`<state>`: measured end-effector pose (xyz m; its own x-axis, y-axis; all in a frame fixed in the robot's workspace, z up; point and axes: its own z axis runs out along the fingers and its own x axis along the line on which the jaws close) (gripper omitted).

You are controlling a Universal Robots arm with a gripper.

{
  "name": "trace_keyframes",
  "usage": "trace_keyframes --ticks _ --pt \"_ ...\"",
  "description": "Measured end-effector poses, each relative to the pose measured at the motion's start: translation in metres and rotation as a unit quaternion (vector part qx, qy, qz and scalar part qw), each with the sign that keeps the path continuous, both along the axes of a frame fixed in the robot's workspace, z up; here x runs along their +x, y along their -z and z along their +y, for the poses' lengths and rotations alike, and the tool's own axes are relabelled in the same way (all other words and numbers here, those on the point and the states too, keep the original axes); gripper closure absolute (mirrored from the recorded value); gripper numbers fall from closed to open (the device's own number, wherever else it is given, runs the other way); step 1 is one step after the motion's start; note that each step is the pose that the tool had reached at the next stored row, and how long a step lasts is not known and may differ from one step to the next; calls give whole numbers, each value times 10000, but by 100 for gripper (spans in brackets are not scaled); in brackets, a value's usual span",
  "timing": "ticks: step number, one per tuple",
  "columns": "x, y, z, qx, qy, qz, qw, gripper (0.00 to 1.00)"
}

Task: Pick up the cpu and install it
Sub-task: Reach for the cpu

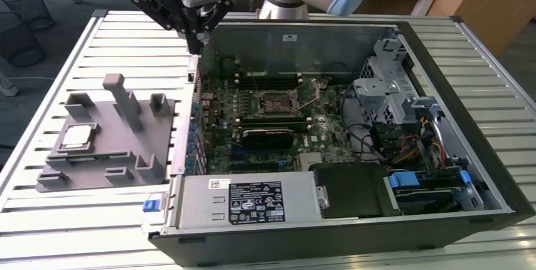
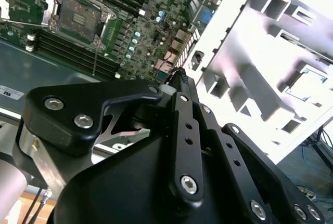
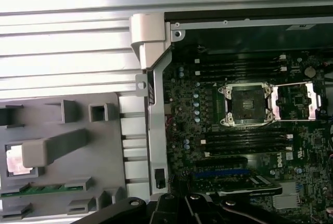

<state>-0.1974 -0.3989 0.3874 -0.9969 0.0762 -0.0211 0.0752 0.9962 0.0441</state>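
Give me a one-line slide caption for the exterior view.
Gripper hovers above the edge of the open computer case; the cpu rests in the grey fixture, motherboard socket empty.

An open black case (image 1: 335, 240) lies on the slatted bench (image 1: 50, 213), its motherboard (image 1: 327, 135) exposed and the socket (image 1: 279, 102) open. A grey fixture (image 1: 117, 157) sits just beside it, on the exterior view's left. Coloured cables (image 1: 410, 144) bunch near the drive cage (image 1: 381, 85).

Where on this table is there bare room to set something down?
Bare table between the fixture and the near edge, and between it and the far edge. The fixture, with the cpu, and the case are crowded.
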Motion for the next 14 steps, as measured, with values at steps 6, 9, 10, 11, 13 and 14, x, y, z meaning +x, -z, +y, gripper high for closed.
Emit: trace_keyframes --ticks 6,9,10,11,13,14 --pt "-94 7 0 0 0 0 10000 89" --pt "-142 11 0 0 0 0 10000 89" --pt "-157 12 0 0 0 0 10000 89" --pt "-172 13 0 0 0 0 10000 89" --pt "-200 15 0 0 0 1 10000 89" --pt "-215 16 0 0 0 1 10000 89"
